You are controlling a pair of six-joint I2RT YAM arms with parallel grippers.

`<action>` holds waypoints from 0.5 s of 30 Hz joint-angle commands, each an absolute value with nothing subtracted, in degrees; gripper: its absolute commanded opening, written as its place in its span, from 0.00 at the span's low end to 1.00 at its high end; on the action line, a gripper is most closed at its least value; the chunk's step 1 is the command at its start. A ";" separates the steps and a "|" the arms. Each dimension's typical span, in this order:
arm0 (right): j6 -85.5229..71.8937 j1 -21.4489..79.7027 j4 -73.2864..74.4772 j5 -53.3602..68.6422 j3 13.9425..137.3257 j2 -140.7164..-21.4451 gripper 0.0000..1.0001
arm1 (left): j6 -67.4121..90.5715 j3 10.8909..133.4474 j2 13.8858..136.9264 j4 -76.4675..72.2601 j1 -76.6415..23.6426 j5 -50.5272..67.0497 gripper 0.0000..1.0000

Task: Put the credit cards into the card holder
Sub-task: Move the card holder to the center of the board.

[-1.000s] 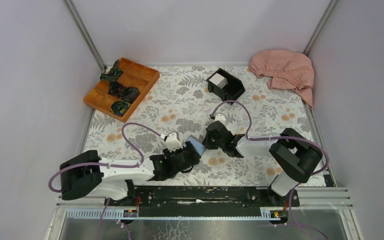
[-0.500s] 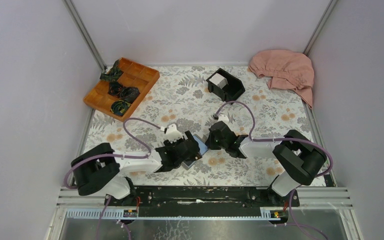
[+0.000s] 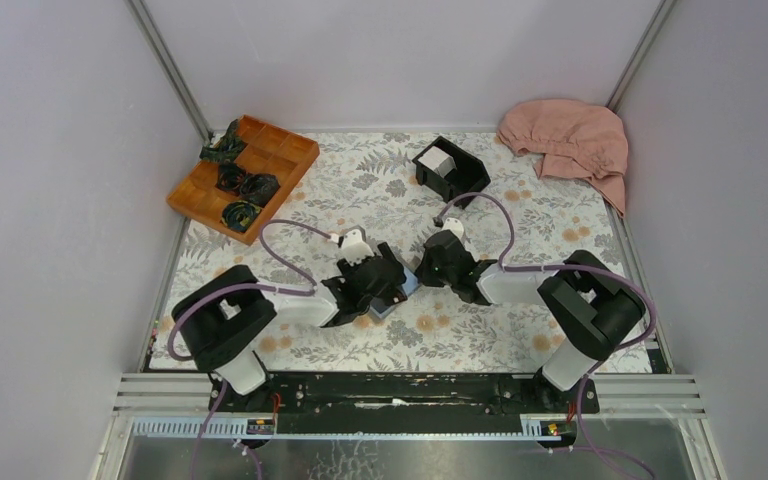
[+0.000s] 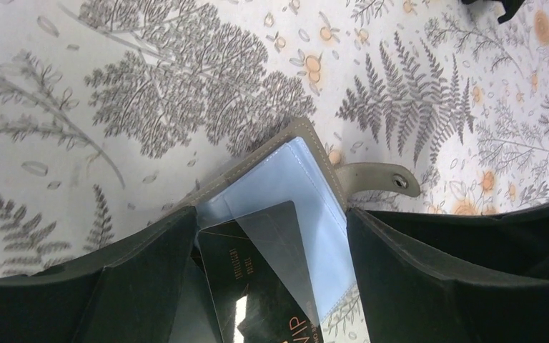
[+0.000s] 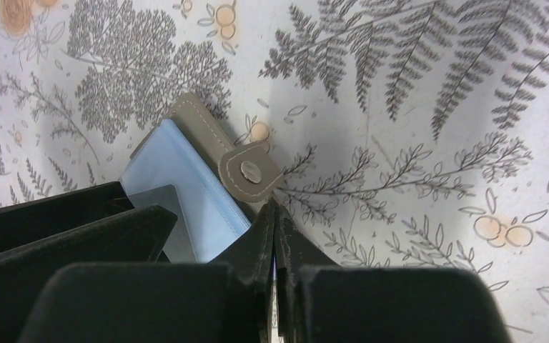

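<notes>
Card holder [image 4: 293, 179]: grey, blue-lined, open.

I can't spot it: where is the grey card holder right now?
Top view: the card holder lies open mid-table, under the left gripper, with the right gripper just beside it.

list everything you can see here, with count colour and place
card holder: one, grey with blue inside, open at centre between the grippers
credit cards: one stack, white, in the black box
black box: one, black, far centre
tray: one, orange wood, far left
dark bundles: four, green-black, in the tray
cloth: one, pink, far right corner
table cover: one, pale with grey ferns and orange flowers
left gripper: one, black, open astride the card holder
right gripper: one, black, shut, tips by the holder's snap tab
</notes>
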State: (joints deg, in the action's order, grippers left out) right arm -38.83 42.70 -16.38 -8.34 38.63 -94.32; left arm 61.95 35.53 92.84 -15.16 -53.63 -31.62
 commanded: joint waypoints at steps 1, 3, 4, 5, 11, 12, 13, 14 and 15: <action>-36.56 41.38 -6.04 -10.59 37.17 -100.08 0.00 | 59.32 35.49 99.72 -13.42 -51.76 -21.20 0.84; -36.54 41.10 -6.24 -10.36 37.77 -100.78 0.00 | 57.91 37.17 101.02 -13.72 -50.75 -20.61 0.84; -36.55 40.99 -6.28 -10.29 38.10 -101.14 0.00 | 57.17 38.12 101.52 -13.73 -50.12 -20.28 0.84; -36.56 40.84 -6.32 -10.22 38.39 -101.42 0.00 | 56.45 39.10 101.99 -13.74 -49.58 -20.00 0.84; -35.91 38.92 -6.08 -10.24 40.85 -102.60 0.00 | 52.78 44.58 104.56 -12.76 -46.45 -19.78 0.84; -35.82 38.47 -5.99 -10.28 41.20 -102.65 0.00 | 52.20 45.31 104.88 -12.70 -45.82 -19.72 0.84; -35.70 38.09 -5.93 -10.15 41.48 -102.73 0.00 | 51.68 46.14 105.18 -12.55 -45.14 -19.63 0.84; -35.61 37.74 -5.85 -10.19 41.75 -102.74 0.00 | 51.15 46.88 105.47 -12.26 -44.59 -19.62 0.84; -35.45 37.49 -5.75 -10.37 42.03 -102.68 0.00 | 50.60 47.59 105.81 -11.96 -44.10 -19.60 0.84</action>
State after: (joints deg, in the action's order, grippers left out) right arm -38.00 38.98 -16.86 -9.34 43.16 -98.52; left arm 53.12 46.22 102.15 -17.12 -45.67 -25.67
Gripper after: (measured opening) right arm 0.021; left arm 0.840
